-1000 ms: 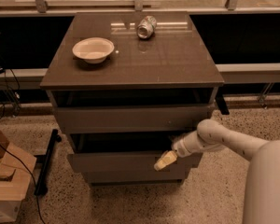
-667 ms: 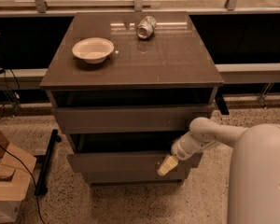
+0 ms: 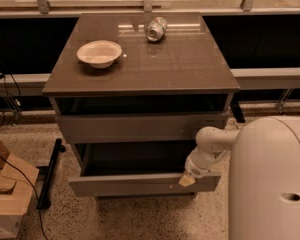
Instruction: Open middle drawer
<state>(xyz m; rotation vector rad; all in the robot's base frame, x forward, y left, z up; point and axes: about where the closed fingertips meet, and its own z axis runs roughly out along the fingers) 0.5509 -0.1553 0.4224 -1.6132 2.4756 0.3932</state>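
Observation:
The grey-brown cabinet point(image 3: 140, 69) shows two drawer fronts. The upper front point(image 3: 135, 128) stands slightly out under the top. Below it the middle drawer point(image 3: 140, 185) is pulled out, and its dark shallow interior point(image 3: 135, 158) shows. My gripper point(image 3: 186, 179), with a pale yellowish tip on a white arm point(image 3: 210, 146), rests at the top edge of that drawer's front, near its right end. The lowest drawer is hidden under the pulled-out one.
A white bowl point(image 3: 99, 53) and a tipped can point(image 3: 156, 28) lie on the cabinet top. My white body point(image 3: 270, 184) fills the lower right. A cardboard box point(image 3: 7, 189) and cables lie on the speckled floor at left. A dark bench runs behind.
The gripper has shifted slightly right and towards me along the middle drawer's front, and the drawer stands a little further out. My body fills more of the right side.

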